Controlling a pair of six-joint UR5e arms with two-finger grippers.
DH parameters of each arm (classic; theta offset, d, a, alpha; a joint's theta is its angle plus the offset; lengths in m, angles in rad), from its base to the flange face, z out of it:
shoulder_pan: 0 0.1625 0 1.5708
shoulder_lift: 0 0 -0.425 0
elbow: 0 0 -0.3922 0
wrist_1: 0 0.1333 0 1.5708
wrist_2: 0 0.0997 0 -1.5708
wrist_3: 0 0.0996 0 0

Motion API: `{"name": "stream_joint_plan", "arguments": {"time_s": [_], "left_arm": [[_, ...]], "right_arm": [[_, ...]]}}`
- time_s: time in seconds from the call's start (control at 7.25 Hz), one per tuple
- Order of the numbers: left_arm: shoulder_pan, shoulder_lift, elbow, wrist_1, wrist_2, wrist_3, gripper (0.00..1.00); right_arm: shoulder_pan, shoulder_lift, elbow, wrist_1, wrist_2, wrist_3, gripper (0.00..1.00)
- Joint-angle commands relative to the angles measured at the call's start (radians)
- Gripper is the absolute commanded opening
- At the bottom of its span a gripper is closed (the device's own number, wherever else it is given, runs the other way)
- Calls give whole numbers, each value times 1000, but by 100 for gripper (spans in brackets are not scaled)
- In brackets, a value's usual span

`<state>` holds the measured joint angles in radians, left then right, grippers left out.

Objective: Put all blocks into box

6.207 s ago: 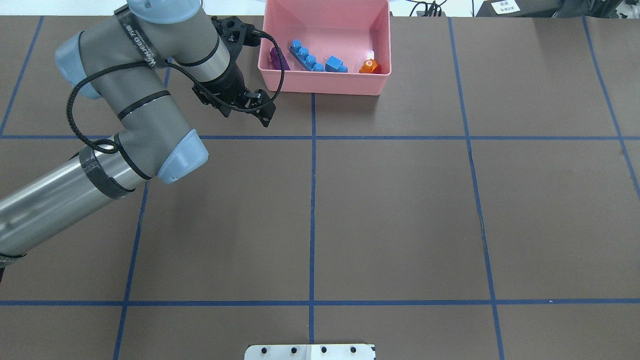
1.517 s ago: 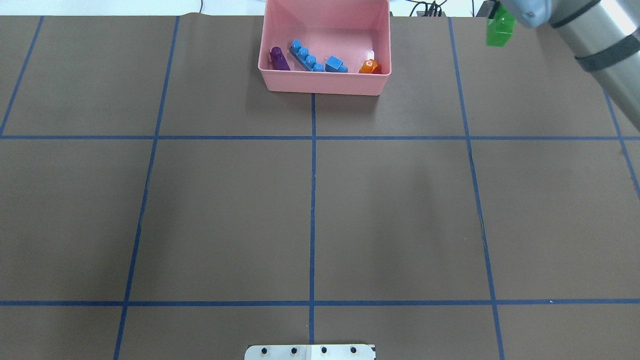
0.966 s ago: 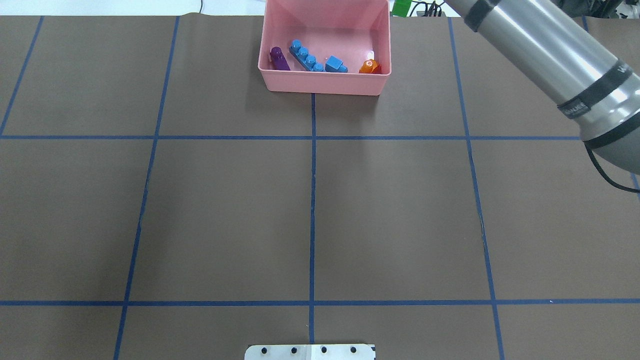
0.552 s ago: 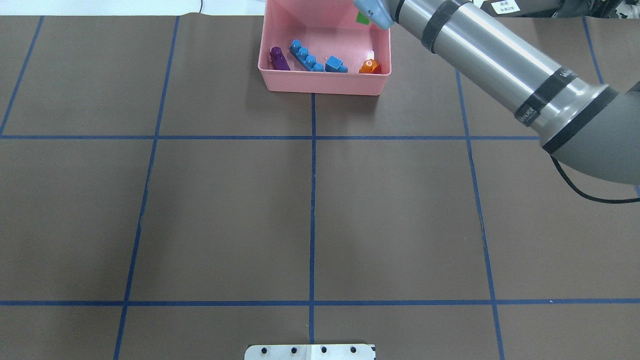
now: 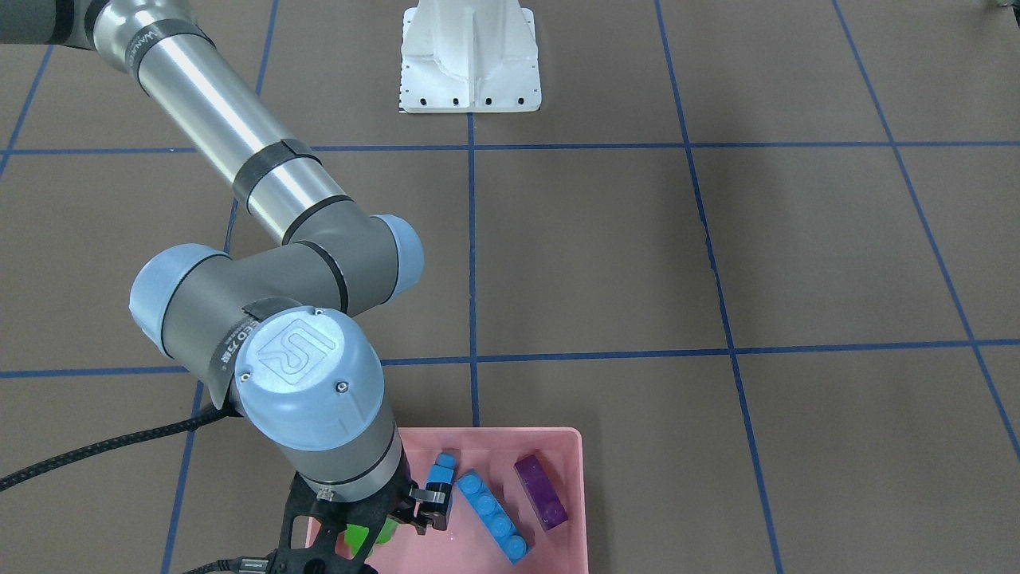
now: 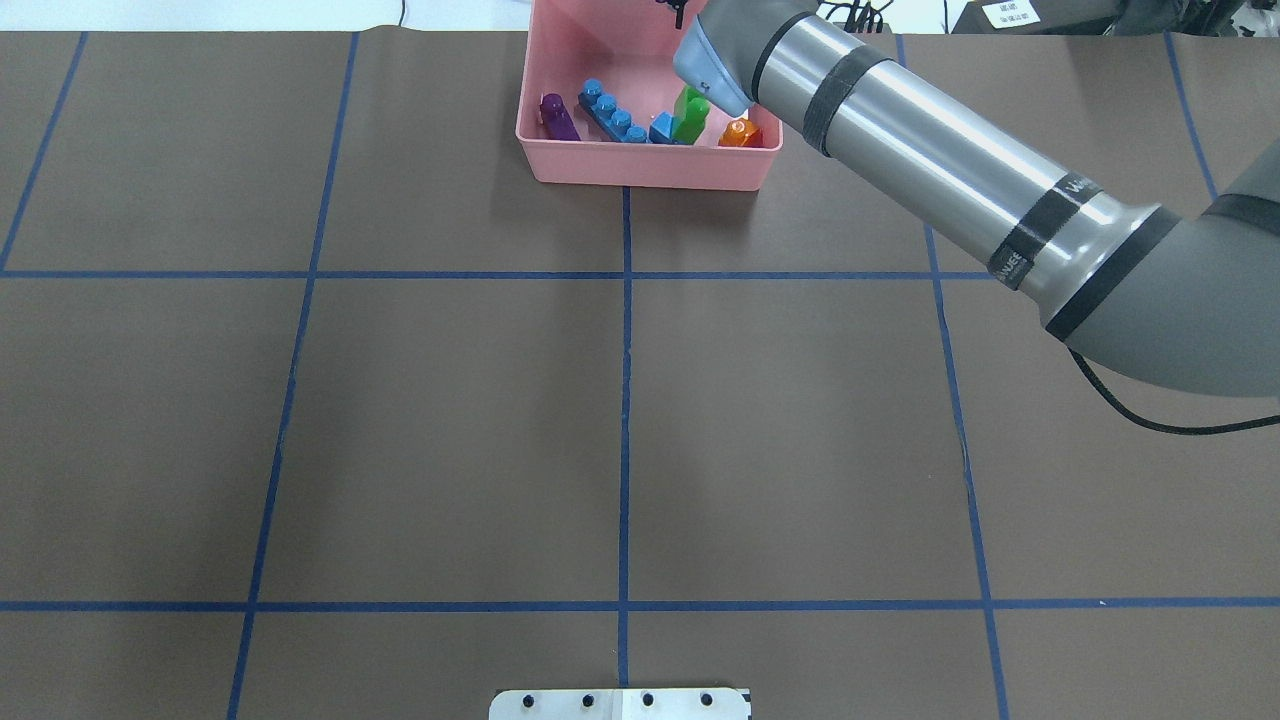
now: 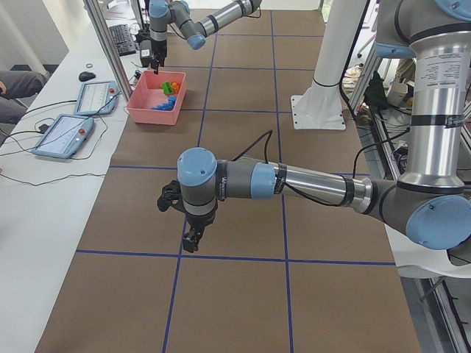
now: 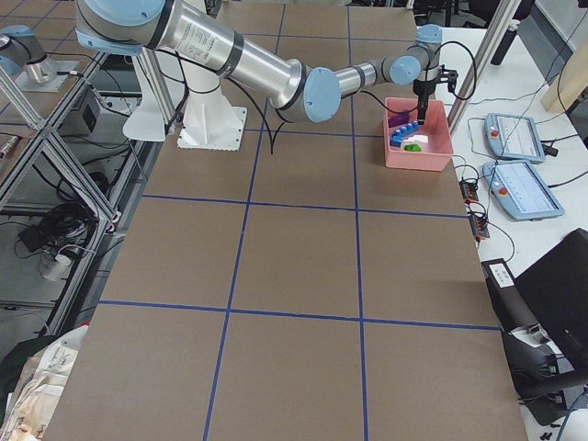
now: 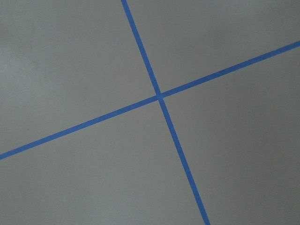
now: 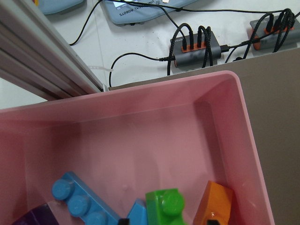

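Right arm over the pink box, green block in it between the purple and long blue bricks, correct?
Not quite: overhead exterior view shows the green block between the small blue brick and the orange brick. Right arm is over the pink box.

One pink box [image 6: 650, 176]. Five bricks in all: one purple brick [image 6: 558, 118], one long blue brick [image 6: 612, 112], one small blue brick [image 6: 661, 129], one green brick [image 6: 690, 115], one orange brick [image 6: 741, 133].

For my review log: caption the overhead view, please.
Right arm over the pink box, a green block inside with the purple block, two blue blocks and orange block.
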<state>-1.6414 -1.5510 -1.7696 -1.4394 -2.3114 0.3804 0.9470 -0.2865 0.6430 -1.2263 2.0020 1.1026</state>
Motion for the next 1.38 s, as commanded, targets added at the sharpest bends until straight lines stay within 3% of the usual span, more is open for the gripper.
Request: {"name": "stream_joint_plan", "arguments": {"time_s": [0.0,0.28,0.55,0.83,1.1,1.24], "left_arm": [[-2,8,2,-1,0,0,100],[-3,11,15,2,1,-3,100],[-2,58,22,2,13,5,100],[0,81,22,1,12,0,100],[0,98,16,-1,7,-44,100],[0,101,15,-34,3,-139,100]], "right_arm": [[44,-14,76,-109,76,-71,100],[120,-173,418,-462,109,-316,100],[218,-407,690,-600,145,-561,100],[350,-642,844,-604,187,-826,100],[542,-842,870,-607,248,-1195,100],[632,-934,888,-608,253,-1290,100]]}}
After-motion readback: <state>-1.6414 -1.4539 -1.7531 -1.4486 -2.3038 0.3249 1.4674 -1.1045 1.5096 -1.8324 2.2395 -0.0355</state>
